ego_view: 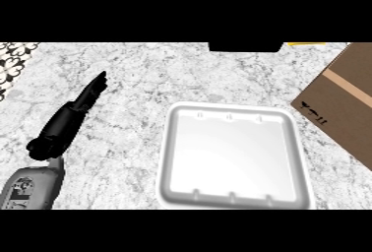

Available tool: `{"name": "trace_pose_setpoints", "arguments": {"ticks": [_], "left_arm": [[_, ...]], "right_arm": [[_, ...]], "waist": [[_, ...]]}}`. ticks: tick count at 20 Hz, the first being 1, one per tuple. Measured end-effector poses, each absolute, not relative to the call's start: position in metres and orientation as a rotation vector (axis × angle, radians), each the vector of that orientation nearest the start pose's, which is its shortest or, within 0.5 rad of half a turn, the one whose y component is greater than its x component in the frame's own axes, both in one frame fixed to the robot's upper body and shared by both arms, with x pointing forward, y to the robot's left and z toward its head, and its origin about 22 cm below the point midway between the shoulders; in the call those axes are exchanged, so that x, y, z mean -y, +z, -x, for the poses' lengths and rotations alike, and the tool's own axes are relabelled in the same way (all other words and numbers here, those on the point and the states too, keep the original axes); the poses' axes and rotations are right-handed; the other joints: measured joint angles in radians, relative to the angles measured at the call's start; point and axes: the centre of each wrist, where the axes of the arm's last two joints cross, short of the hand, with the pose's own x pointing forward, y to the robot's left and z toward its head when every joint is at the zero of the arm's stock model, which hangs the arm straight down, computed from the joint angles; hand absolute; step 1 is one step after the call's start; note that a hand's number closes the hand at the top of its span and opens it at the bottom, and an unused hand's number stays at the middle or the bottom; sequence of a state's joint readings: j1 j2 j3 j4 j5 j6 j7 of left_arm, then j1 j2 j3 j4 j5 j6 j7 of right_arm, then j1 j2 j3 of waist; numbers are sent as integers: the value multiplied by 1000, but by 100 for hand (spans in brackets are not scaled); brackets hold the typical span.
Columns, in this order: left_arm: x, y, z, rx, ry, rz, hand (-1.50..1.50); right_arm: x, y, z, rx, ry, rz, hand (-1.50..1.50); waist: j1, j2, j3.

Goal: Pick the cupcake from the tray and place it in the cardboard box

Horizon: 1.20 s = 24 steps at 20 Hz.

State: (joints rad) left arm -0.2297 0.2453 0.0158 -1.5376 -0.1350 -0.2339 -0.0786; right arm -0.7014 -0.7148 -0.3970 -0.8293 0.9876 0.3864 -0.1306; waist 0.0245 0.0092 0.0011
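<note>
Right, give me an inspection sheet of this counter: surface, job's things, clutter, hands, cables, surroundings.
Surface: grey-white marbled counter.
Job's things: white tray lies empty at centre right; no cupcake seen; brown cardboard box with a tape strip at the right edge, partly out of view.
Clutter: nothing seen.
Hands: left hand at the left, fingers straight, holding nothing, apart from the tray; right hand not in view.
Cables: nothing seen.
Surroundings: patterned black-and-white patch at top left; dark object and a yellow sliver at the top edge.
</note>
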Motion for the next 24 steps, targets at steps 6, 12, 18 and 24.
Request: {"name": "trace_pose_setpoints", "arguments": {"ticks": [6,12,18,24], "left_arm": [[-260,69,-293,1767,-549,-76,0],[-264,69,-290,1761,-544,-85,0],[-269,67,-290,1750,-532,-92,0],[-267,69,-289,1760,-542,-83,0]], "right_arm": [[486,171,-357,979,979,883,-150],[500,167,-352,1216,941,745,-150],[505,168,-356,1587,452,517,-150],[536,169,-334,1654,45,405,-150]], "waist": [[5,1,1],[-1,-2,1],[-12,-5,3],[-4,1,2]]}}
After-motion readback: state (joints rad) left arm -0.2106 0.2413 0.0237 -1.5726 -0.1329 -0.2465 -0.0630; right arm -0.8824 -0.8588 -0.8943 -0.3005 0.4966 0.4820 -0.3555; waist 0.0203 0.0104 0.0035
